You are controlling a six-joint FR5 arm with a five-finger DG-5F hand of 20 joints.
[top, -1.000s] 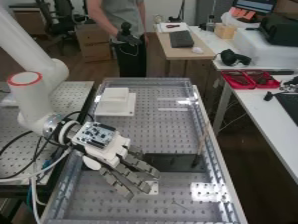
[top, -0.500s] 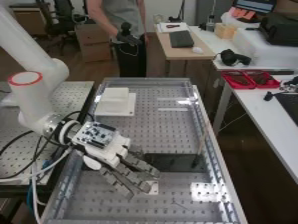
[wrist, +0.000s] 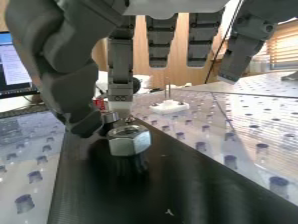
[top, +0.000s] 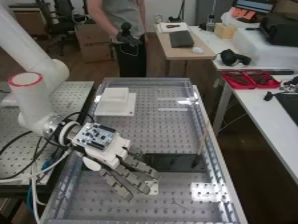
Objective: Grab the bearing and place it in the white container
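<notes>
Hanging with fingers straight and spread, the hand (wrist: 160,42) is having the hexagonal metal piece (wrist: 129,140) just beside its thumb tip.

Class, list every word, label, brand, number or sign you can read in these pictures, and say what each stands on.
No text can be read.
Circuit board on the hand: any marks are too small to read.
Screen: too blurred to read.
Black plate: a tiny white mark, too small to make out.
</notes>
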